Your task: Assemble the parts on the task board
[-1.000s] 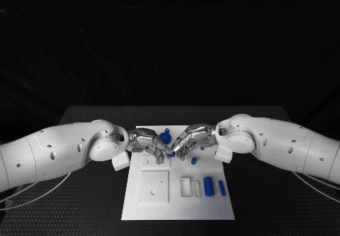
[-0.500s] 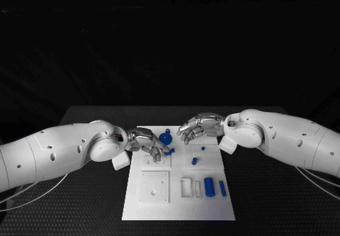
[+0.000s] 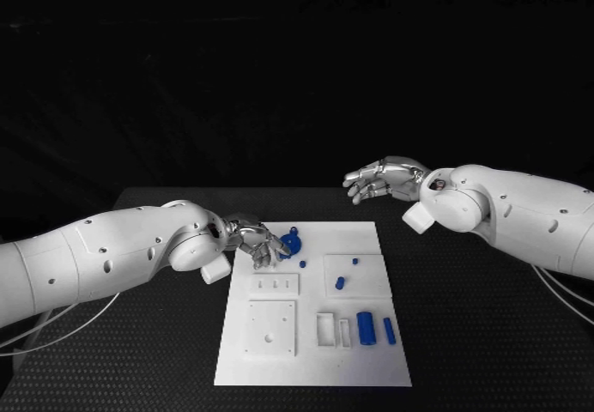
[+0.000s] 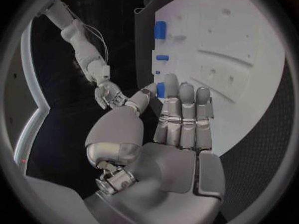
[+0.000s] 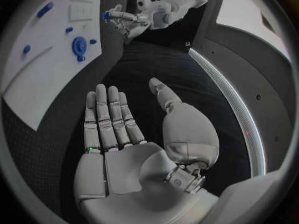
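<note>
The left hand (image 3: 257, 241) sat at the board's (image 3: 310, 365) upper left corner in the head view, fingers curled beside the round blue part (image 3: 291, 241); whether it touched that part could not be told. The right hand (image 3: 386, 179) hung in the upper right of the frame, off the board, fingers loosely spread and empty. Three small pegs (image 3: 339, 281) lay mid-board; two blue cylinders (image 3: 366, 326) lay at lower right.

In the left wrist view, the left hand (image 4: 168, 134) showed fingers straight and side by side, a blue piece (image 4: 160, 89) held between thumb and index fingertip.

In the right wrist view, the right hand (image 5: 134, 134) lay flat and open, holding nothing; the round part (image 5: 79, 47) stood on the board at upper left.

Judgement: the parts appear rigid, light, smooth plastic, liable to slip or roll. The cylinders are best pinched across their middles, the round part by its rim.
</note>
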You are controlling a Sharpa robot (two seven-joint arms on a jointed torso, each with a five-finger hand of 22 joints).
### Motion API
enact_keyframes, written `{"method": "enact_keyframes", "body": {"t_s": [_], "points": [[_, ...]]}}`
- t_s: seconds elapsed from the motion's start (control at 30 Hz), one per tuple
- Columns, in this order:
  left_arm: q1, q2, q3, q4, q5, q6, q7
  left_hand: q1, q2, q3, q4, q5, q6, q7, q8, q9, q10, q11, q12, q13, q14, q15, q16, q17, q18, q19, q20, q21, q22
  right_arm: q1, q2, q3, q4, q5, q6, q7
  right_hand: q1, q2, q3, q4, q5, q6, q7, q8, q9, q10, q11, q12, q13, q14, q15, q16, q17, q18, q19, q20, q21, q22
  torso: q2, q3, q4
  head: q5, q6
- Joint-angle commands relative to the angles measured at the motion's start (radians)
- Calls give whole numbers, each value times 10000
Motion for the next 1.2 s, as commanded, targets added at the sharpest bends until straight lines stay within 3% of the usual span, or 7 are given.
{"method": "enact_keyframes", "body": {"t_s": [0.03,0.13,0.27,0.47,0.7,1.03,1.2], "points": [[108,208,10,-211,-1498,-189,-1283,270,106,-89,14,157,215,-317,68,-49,215,-281,1242,866,262,-362,693,246,199,503,-1035,935,261,35,40,-3,-395,-1385,-1311,588,2,-47,142,-24,120,101,-59,46,-18,232,-88,80,-35,273,-102,115,-34,140,133,-43,105,28,-129,31,-35,72,-65],[131,448,8,-446,-1805,15,-1730,344,98,-70,-26,181,185,-312,81,-80,42,-295,2111,1459,733,-735,1407,525,378,1043,-1328,1728,266,39,151,-4,-766,-1743,-1334,604,183,-26,323,-29,18,126,-201,62,-41,708,-272,148,-67,1016,-431,411,-24,140,768,-231,432,90,-189,59,-55,142,-100],[139,700,6,-653,-2039,359,-2099,373,168,-30,-40,157,112,-362,85,-102,-77,-352,2676,1755,1279,-939,1946,730,546,1617,-1572,2445,248,39,260,-6,-960,-1914,-1312,608,234,-9,393,-47,-110,159,-217,83,-54,829,-299,16,-158,1144,-484,364,-111,140,901,-296,437,8,-246,98,-81,204,-181],[139,966,7,-848,-2327,454,-2428,386,282,81,-27,75,-101,-321,51,-114,-229,-319,2880,1787,1753,-922,2070,750,727,2428,-1684,2843,135,38,268,-8,-920,-2026,-1387,625,264,-15,407,-42,-157,194,-185,102,-61,867,-288,-90,-223,1079,-435,248,-195,140,821,-266,362,-54,-310,144,-111,206,-241],[138,1108,7,-839,-2456,226,-2668,273,242,179,-14,378,-137,-312,110,-95,-348,-310,2991,1750,1962,-921,2362,879,947,2710,-1699,3120,198,37,182,-10,-692,-2043,-1436,621,328,-15,427,-58,-160,231,-164,121,-60,912,-296,-126,-247,1078,-425,213,-224,140,803,-259,345,-72,-340,213,-124,212,-376],[129,1158,7,-668,-2534,170,-2598,-712,200,302,23,1779,252,-497,1058,18,-402,-475,3360,1744,1970,-1048,2667,950,1070,2603,-1624,3516,212,35,123,-11,-388,-2042,-1472,585,518,-12,503,-55,233,275,-143,138,-78,997,-297,-228,-313,1068,-395,137,-285,140,753,-224,320,-97,-344,199,-105,172,-545],[109,1271,7,-650,-2652,183,-2590,-1014,188,434,-13,2172,365,-600,1576,43,-366,-567,3447,1651,1964,-1109,2807,954,1058,2475,-1581,3667,204,34,103,-14,-235,-2040,-1433,543,568,-24,523,-53,371,275,-128,135,-90,1018,-294,-266,-336,1058,-384,112,-304,140,732,-212,316,-99,-341,184,-98,188,-575]]}}
